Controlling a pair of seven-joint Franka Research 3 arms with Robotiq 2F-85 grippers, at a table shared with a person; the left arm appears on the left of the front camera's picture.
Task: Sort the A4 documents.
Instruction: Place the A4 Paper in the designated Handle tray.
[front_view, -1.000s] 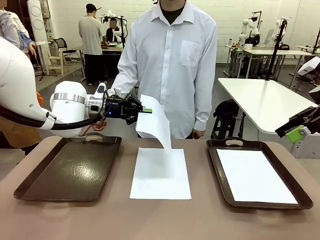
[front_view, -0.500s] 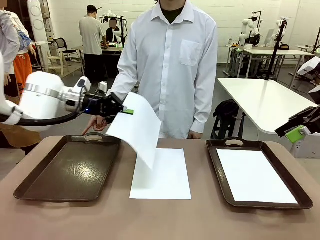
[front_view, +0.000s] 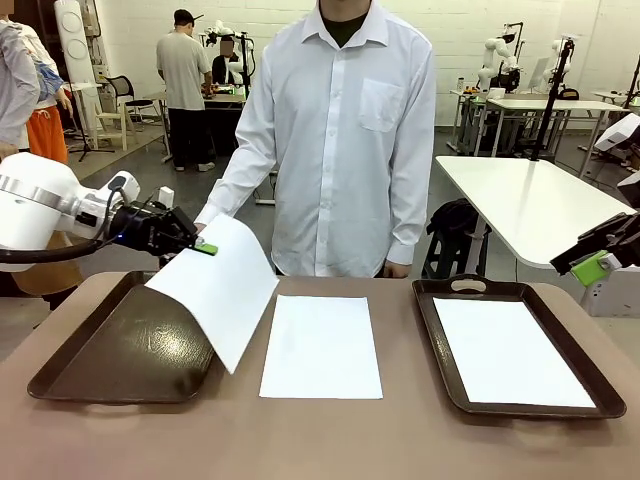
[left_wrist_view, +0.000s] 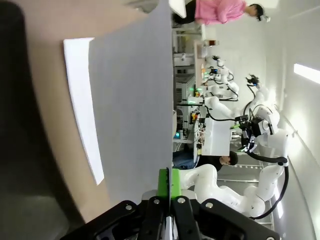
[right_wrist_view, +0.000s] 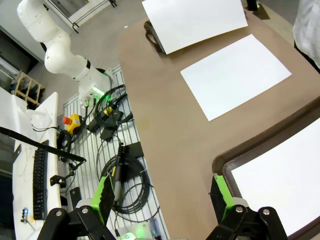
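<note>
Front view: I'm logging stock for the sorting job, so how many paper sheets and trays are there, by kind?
White A4 sheets: 3 (held sheet in the left pincer, middle sheet on the table, tray sheet in the right tray)
Dark brown trays: 2 (left tray, right tray)
Total: 5

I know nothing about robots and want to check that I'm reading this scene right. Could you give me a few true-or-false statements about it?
1. The left gripper pinches a paper sheet by its edge. True.
2. The right tray holds no paper. False: a white sheet lies flat in it.
3. A third sheet lies on the table between the two trays. True.
4. The right gripper grips a sheet. False: its jaws stand open, holding nothing.
</note>
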